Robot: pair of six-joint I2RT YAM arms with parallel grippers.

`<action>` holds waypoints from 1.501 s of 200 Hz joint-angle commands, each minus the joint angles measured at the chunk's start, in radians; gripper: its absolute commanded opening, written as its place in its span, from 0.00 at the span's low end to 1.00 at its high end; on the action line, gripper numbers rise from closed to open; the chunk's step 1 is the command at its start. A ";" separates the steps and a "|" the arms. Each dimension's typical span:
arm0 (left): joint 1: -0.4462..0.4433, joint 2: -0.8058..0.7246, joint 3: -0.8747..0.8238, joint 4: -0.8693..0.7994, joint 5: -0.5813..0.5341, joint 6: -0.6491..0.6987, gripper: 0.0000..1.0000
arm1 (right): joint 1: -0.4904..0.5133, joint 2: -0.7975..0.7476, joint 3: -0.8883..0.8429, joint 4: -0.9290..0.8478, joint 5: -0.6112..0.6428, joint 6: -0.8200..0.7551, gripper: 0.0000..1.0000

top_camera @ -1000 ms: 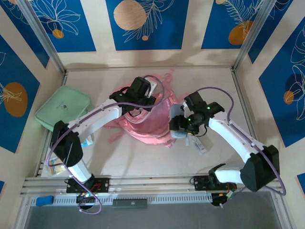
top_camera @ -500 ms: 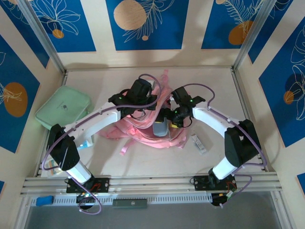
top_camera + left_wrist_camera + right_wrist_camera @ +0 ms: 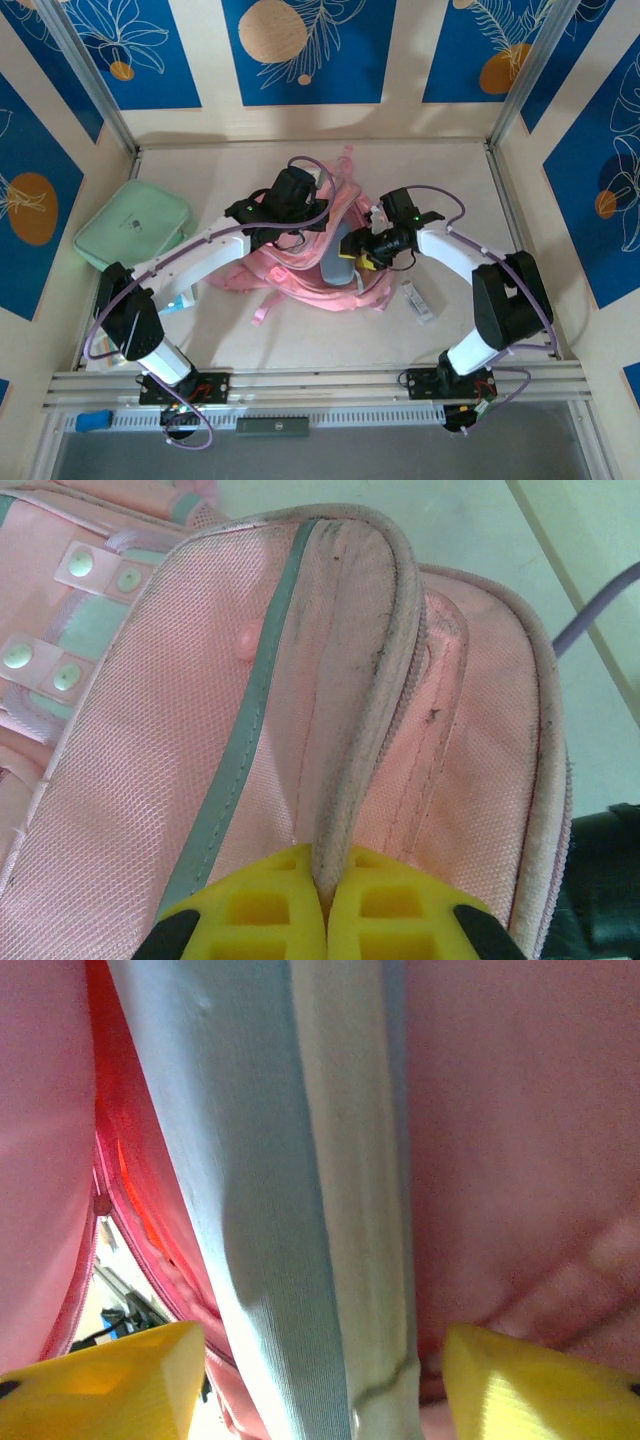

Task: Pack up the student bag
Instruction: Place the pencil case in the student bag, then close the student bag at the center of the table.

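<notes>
Closest in, the left pincer [image 3: 325, 905] is clamped tight on a raised fold of the student bag [image 3: 180, 740]. The pinched rim rises straight ahead of its yellow fingertips, with pink mesh and a grey strip [image 3: 240, 750] running away on its left.

The right pincer [image 3: 325, 1360] stands with its jaws apart. A pale blue-grey slab [image 3: 300, 1160] runs out ahead between them with a gap on either side, so nothing is gripped. Pink bag fabric lies on both sides of the slab and beyond it.

From above, the bag lies on the tabletop [image 3: 450, 180] between the two pincers. The left one holds the bag's top edge up, and the right one is at the bag's right side, with the slab just ahead of it in the opening.

Further out, a small white object [image 3: 417, 300] lies on the tabletop just beyond the right pincer, apart from the bag. A mint-green zip case [image 3: 135, 225] lies well off to the left of the left pincer.
</notes>
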 commanded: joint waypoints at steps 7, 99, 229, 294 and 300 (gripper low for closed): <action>-0.008 -0.065 0.005 0.084 0.028 -0.042 0.00 | 0.012 0.062 0.037 0.132 -0.079 0.021 0.52; -0.026 -0.112 -0.045 0.188 0.022 -0.121 0.00 | 0.017 -0.026 -0.042 0.391 0.093 0.425 0.27; -0.025 -0.097 -0.047 0.178 -0.101 -0.137 0.00 | 0.169 -0.063 -0.118 0.529 0.397 0.489 0.58; -0.019 -0.050 -0.071 0.193 -0.047 -0.140 0.00 | 0.102 -0.345 -0.234 0.327 0.292 0.392 0.65; -0.017 -0.041 -0.068 0.189 -0.034 -0.131 0.00 | 0.099 -0.374 -0.229 0.269 0.312 0.374 0.64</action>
